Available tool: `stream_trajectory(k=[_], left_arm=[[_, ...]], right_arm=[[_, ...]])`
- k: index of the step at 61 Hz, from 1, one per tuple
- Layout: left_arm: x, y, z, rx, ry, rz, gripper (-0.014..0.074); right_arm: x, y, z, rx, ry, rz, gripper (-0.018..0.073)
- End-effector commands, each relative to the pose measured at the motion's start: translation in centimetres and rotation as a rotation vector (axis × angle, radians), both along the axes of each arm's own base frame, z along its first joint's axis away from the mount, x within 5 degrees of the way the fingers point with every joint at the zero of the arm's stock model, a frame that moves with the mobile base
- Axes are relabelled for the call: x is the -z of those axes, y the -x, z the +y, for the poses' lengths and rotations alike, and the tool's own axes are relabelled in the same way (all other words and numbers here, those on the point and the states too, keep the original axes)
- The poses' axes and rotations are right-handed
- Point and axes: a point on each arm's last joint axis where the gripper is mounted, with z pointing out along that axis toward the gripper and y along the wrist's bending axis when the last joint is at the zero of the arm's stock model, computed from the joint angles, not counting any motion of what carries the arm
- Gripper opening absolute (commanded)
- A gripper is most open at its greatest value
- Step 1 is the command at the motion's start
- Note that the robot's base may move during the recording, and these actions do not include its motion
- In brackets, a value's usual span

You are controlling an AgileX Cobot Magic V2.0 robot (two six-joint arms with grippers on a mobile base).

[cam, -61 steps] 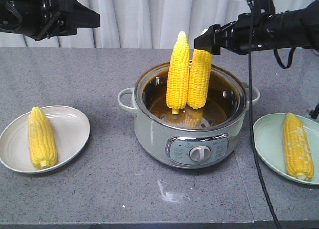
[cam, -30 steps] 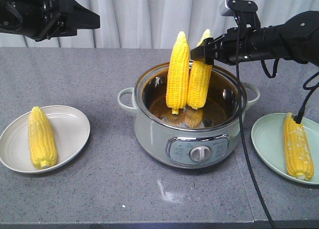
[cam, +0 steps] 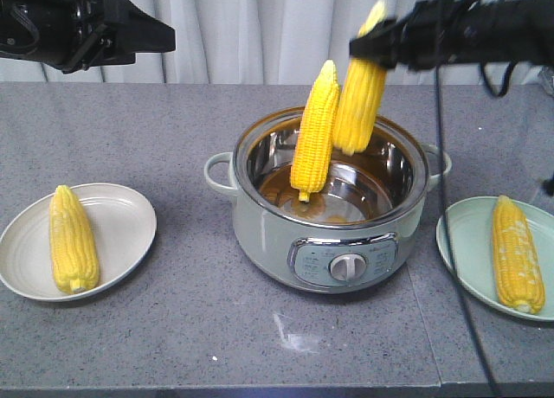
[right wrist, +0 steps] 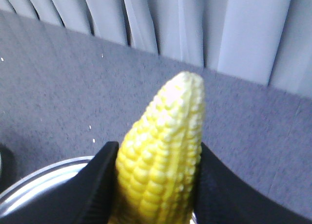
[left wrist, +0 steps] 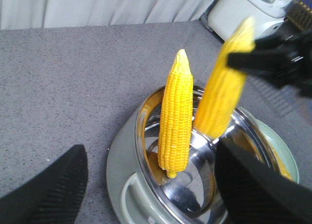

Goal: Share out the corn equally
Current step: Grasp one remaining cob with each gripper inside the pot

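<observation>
Lifting of one cob out of the pot seems to be the step in hand. The right gripper [cam: 374, 45] is clenched on the upper part of a corn cob [cam: 359, 104]. Its dark fingers [right wrist: 97, 185] press on both sides just under the pale tip. The cob hangs below the gripper, a little tilted, with its lower end over the opening of the pot [cam: 260, 212], about at rim height. Just beside it, toward the left arm, a second cob [cam: 313, 130] leans upright inside the pot; the blur hides whether the two touch. A straight rise would be best, until the lower end is well above the rim, and only then a sideways move, so that neither the rim nor the leaning cob is struck. The hold is near the tip, so the cob may swing, and a slow move is safer. The green plate [cam: 463, 242], below and outward of this gripper, already has one cob [cam: 517, 253], and likely receives this one beside it. The left gripper [cam: 156, 35] hangs spread apart and empty, well apart from the pot.
</observation>
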Motion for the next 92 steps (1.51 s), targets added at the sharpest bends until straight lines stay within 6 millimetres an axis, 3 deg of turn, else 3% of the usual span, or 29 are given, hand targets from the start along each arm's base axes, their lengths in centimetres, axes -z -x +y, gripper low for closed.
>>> stream_trajectory(k=[1, 12, 22, 28, 40, 51, 67, 92], left_arm=[[-2.5, 1.2, -0.8, 0.004, 0.061, -0.081, 0.0512], [-3.0, 1.4, -3.7, 0.02, 0.05, -0.198, 0.0512], [-2.6, 1.4, -7.6, 0.062, 0.038, -0.277, 0.0512], [-1.7, 1.4, -10.6, 0.127, 0.02, -0.292, 0.0512], [-0.7, 0.1, -16.3, 0.26, -0.077, -0.349, 0.0514], [1.3, -1.9, -18.8, 0.293, -0.091, -0.32, 0.0514], [4.8, -3.4, -20.0, 0.32, -0.123, -0.244, 0.0514], [7.0, -4.0, -21.4, 0.332, -0.139, -0.219, 0.0514]], right_arm=[[-7.4, 3.8, -1.4, 0.042, -0.036, -0.21, -0.0008], [-14.5, 11.4, -4.8, 0.13, -0.041, -0.413, -0.0006], [-17.5, 16.5, -7.5, 0.227, -0.004, -0.515, -0.0006], [-18.2, 17.9, -8.4, 0.274, 0.005, -0.535, -0.0006], [-17.3, 17.6, -8.9, 0.325, 0.041, -0.446, -0.0006], [-16.8, 17.6, -9.6, 0.391, 0.088, -0.395, -0.0006], [-16.6, 17.5, -9.8, 0.402, 0.111, -0.379, -0.0006], [-16.6, 17.5, -9.8, 0.401, 0.113, -0.379, -0.0006]])
